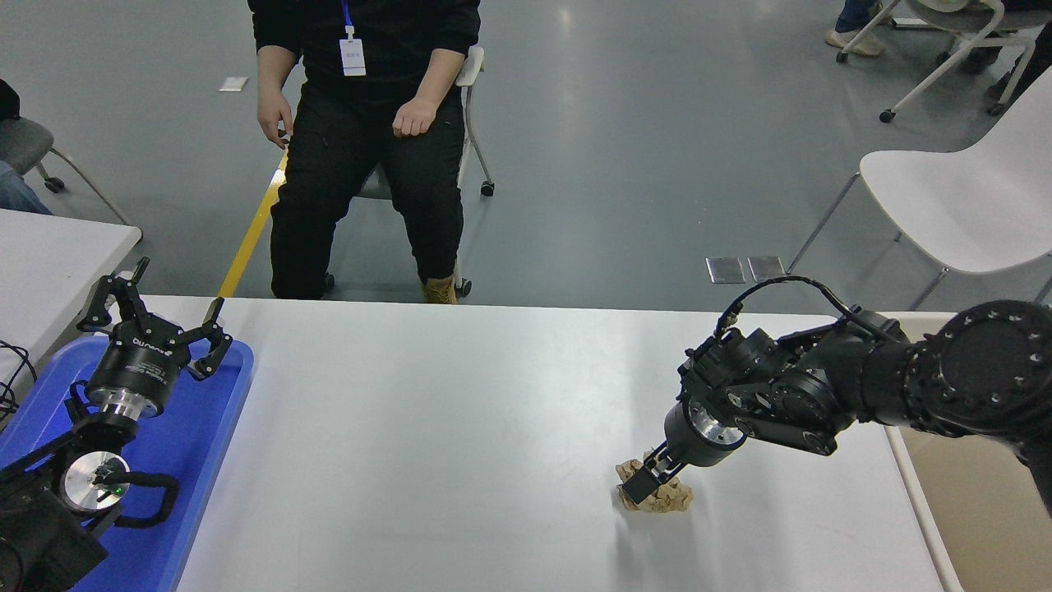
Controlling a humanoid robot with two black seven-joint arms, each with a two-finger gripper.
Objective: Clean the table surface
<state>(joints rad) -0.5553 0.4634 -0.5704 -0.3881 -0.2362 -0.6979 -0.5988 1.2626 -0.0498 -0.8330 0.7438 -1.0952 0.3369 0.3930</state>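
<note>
Table surface: the table surface (460, 427) is the wide white top that fills the near and middle part of the scene, its far edge running across just below the seated person.
Crumpled paper: a small wad of brown crumpled paper (667, 498) lies on the white top at the near right, well apart from the blue tray.
Right arm: the black right arm comes in from the right edge and reaches left and down over the table.
Right gripper: the right gripper (642, 488) points down into the brown wad, its fingers drawn together on the paper's left part, the wad resting on the table.
Left arm: parked at the near left, above the blue tray.
Left gripper: the left gripper (153, 316) points to the far side, its fingers spread wide apart with nothing between them.
Blue tray: the blue tray (205, 427) sits on the table's left end, under the left arm.
Person: a person in black (362, 140) sits on a chair beyond the far edge, left of centre, hands near the lap.
White chair: a white chair (962, 197) stands at the far right, off the table.
Small table: a smaller white table (49, 255) shows at the left edge.
</note>
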